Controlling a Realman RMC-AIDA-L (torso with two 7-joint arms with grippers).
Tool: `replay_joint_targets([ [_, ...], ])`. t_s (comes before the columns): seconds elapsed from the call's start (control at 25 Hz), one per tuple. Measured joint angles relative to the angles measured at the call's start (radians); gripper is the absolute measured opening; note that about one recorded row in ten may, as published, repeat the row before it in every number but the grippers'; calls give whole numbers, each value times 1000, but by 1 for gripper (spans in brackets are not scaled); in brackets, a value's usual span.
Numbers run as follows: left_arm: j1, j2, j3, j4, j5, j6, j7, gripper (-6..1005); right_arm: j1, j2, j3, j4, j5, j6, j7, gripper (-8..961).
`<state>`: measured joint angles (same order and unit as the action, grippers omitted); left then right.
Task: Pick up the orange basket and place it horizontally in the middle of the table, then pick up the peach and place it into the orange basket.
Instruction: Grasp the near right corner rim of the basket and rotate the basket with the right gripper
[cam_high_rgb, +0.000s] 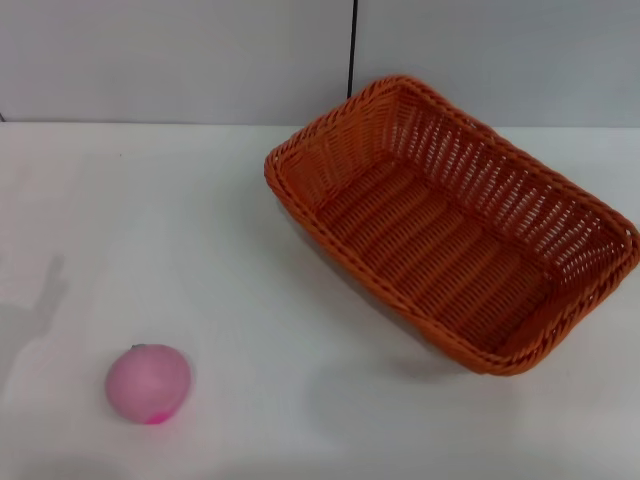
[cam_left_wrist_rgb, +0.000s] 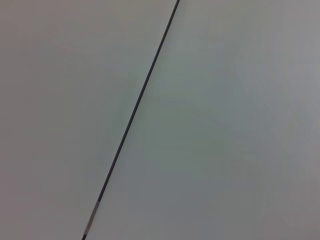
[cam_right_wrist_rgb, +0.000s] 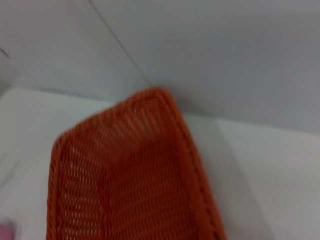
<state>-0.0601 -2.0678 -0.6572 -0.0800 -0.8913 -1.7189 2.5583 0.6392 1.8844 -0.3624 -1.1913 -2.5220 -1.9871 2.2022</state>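
Note:
The orange basket (cam_high_rgb: 450, 225) lies on the white table (cam_high_rgb: 150, 220) at the right, turned diagonally, its long side running from back centre to front right. It holds nothing. The right wrist view looks down at the basket's (cam_right_wrist_rgb: 130, 175) far end from above. The peach (cam_high_rgb: 148, 383), pale pink with a magenta spot low down, rests near the front left of the table, well apart from the basket. A sliver of pink, perhaps the peach (cam_right_wrist_rgb: 6, 232), shows at the edge of the right wrist view. Neither gripper appears in any view.
A grey wall (cam_high_rgb: 180, 60) with a dark vertical seam (cam_high_rgb: 353, 45) stands behind the table. The left wrist view shows only the wall panels (cam_left_wrist_rgb: 225, 125) and the seam (cam_left_wrist_rgb: 132, 115). A faint shadow (cam_high_rgb: 30, 310) falls on the table's left side.

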Motion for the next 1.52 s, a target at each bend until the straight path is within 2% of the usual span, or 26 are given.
replay_joint_targets([
  [0.12,5,0,0,-1,0,3,0,833,13,11,-89,47,-2,71,23,511],
  [0.4,14,-1,2,0,0,3,0,832,37,54,-264,176,-3,308,35,497],
  [0.44,14,-1,2,0,0,2,-1,832,42,69,-307,201,-2,367,23,495],
  [0.48,14,-1,2,0,0,2,-1,832,42,69,-307,201,-2,367,23,493],
  [0.56,15,0,1,0,0,2,0,832,46,90,-327,211,3,414,1,489],
  [0.72,11,-1,-2,-4,-4,5,6,832,55,146,-342,214,11,488,-47,480],
  [0.8,7,-2,-3,-4,-4,6,7,832,57,164,-355,220,13,526,-57,476],
  [1.12,4,-1,-5,-1,-7,7,7,832,55,175,-423,285,29,658,-74,460],
  [1.48,2,2,-9,-5,-8,2,3,832,33,182,-431,271,94,685,-131,441],
  [1.52,2,2,-9,-5,-8,1,3,832,30,183,-432,269,103,685,-142,394],
])
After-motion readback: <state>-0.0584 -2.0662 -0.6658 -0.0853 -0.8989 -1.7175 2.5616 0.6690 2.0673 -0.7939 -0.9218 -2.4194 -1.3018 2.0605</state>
